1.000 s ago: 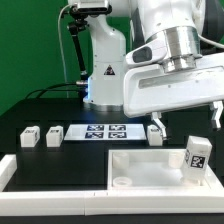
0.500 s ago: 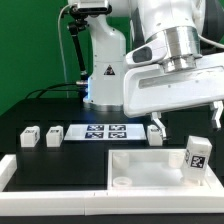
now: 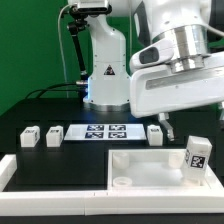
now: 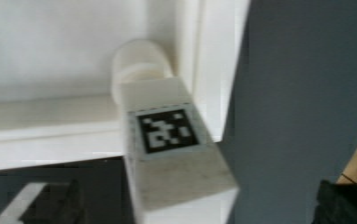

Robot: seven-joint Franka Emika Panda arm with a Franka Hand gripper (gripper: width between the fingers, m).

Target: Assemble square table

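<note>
The white square tabletop lies at the front, toward the exterior view's right. One white block leg with a black-and-white tag stands upright at its right corner. In the wrist view this leg rises from a rounded corner socket. My gripper hangs just above it, open, its dark fingers well apart on either side of the leg, not touching it. Three more legs lie on the black table: two on the left and one behind the tabletop.
The marker board lies flat between the loose legs. A long white border rail runs along the front left, beside the tabletop. The robot's white base stands behind, with black cables on the exterior view's left.
My gripper has shifted slightly toward the exterior view's right, uncovering more of the loose leg behind the tabletop. The parts have stayed in place.
</note>
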